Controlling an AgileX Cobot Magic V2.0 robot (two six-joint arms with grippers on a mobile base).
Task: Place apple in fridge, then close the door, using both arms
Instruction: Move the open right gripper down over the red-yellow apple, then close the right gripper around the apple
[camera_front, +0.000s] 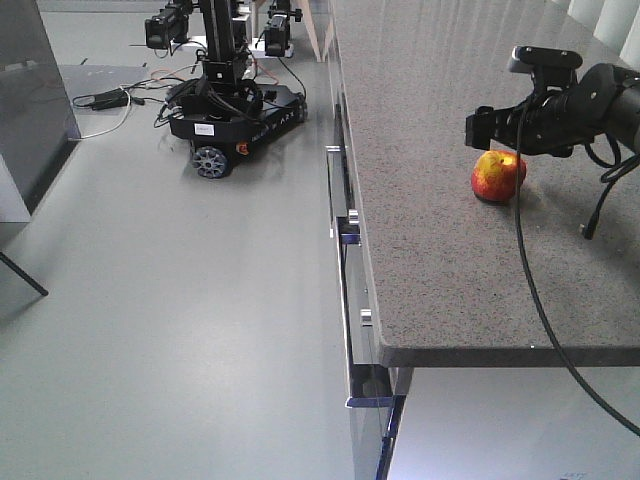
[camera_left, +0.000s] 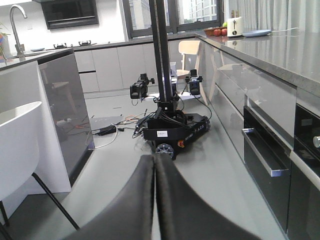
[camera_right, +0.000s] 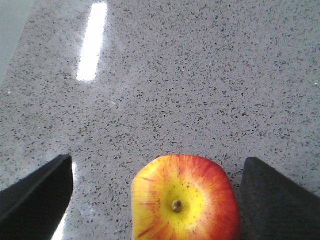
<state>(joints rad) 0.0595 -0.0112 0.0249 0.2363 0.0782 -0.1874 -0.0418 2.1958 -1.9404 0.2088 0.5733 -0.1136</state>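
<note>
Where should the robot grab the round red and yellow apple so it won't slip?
Around its wide middle, pinching two opposite sides, coming straight down from above. The round red-and-yellow apple sits stem-up on the flat speckled grey stone counter, so its top is free and its bulging sides are the widest part. The open right hand straddles it, so closing there should probably hold.

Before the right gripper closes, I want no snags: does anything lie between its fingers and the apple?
Nothing. In the right wrist view, bare countertop separates one finger from the apple; the other finger sits close beside it.
</note>
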